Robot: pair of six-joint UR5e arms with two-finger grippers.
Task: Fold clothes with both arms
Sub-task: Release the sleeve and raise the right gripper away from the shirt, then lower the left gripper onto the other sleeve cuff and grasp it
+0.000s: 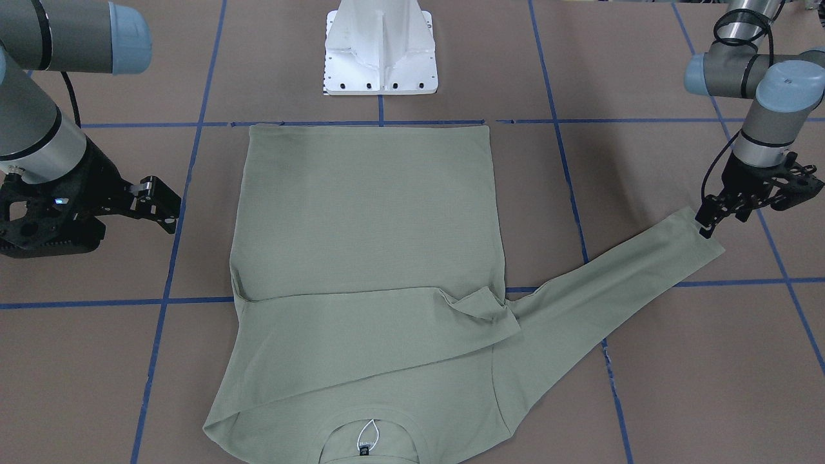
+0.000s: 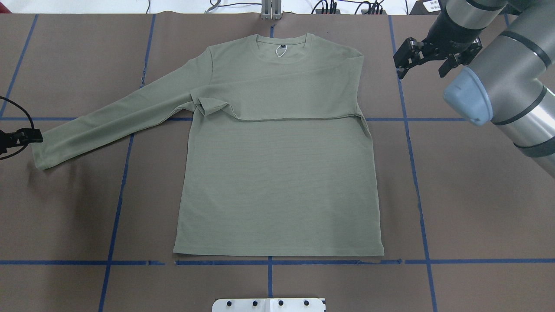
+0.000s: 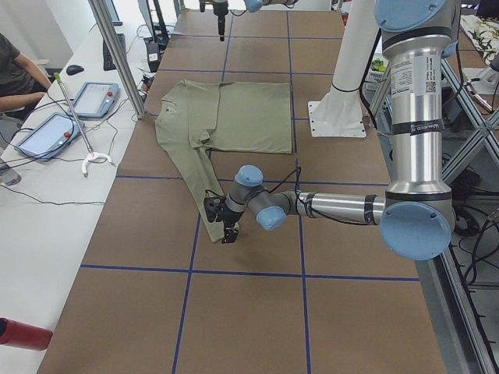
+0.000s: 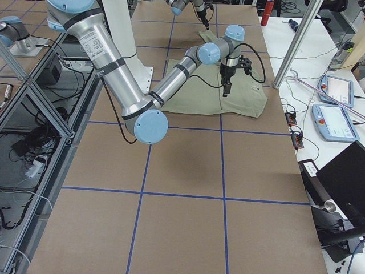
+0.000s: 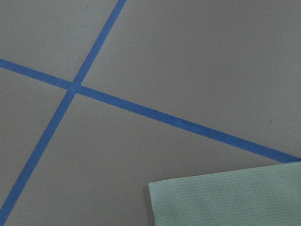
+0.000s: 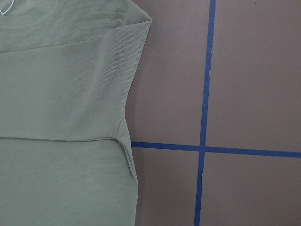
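Lying flat on the brown bench [image 2: 477, 195], the pale sage-green long-sleeved knit shirt [image 2: 277, 173] is part-folded; the left gripper [image 1: 709, 222] hovers open at its outstretched cuff, while the right gripper [image 2: 422, 58] is held apart beside the shoulder.

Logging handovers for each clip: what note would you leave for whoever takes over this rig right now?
Left tool: at the cuff of the outstretched sleeve; open.
Right tool: open, holding nothing, in the air beside the shirt's shoulder.
Sage-green shirt: flat on the table, neck away from the base.
Done: the other sleeve is folded across the chest.
Left: fold the outstretched sleeve in, then the body.
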